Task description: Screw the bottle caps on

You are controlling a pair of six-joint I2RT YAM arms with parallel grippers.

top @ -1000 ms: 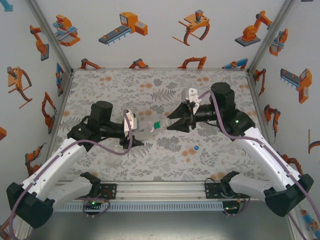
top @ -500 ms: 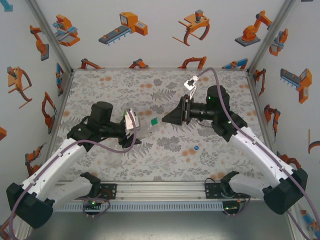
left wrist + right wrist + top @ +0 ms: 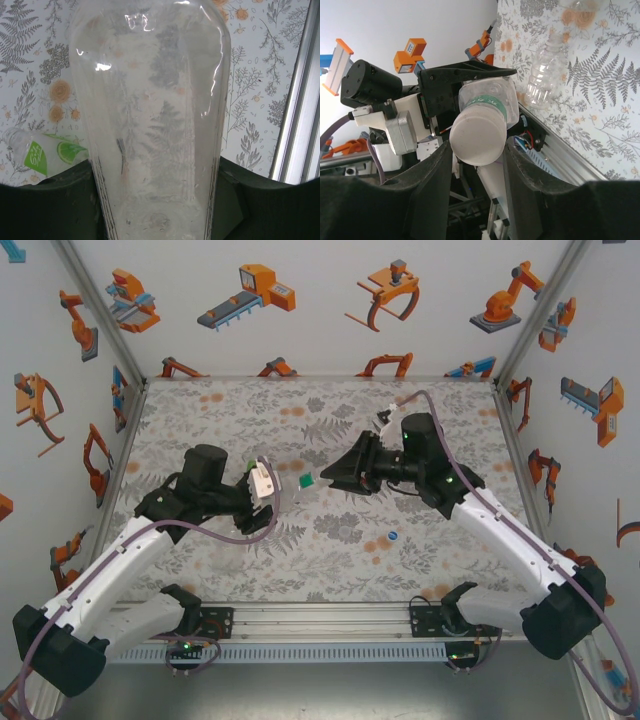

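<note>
Cartoon robot stickers dot the white walls around a fern-printed surface (image 3: 200, 410), and from where I stand the job looks barely under way. On the left, a green-labelled bottle (image 3: 47, 152) lies on its side on the surface; I can't tell whether its mouth is closed. The left claw (image 3: 272, 492) is clamped on a plain clear bottle (image 3: 155, 100), holding it off the surface with its neck aimed toward the other arm. At that neck sits a cap (image 3: 477, 137), pale on its face with a green band just behind it, and the right claw (image 3: 330, 476) is pinched narrowly on it. How far it is threaded I cannot say. Another clear bottle (image 3: 545, 75) lies on the surface, and a blue cap (image 3: 392, 535) lies loose to the right, well apart from every bottle. I'd judge one cap in progress, with the others left to do.
</note>
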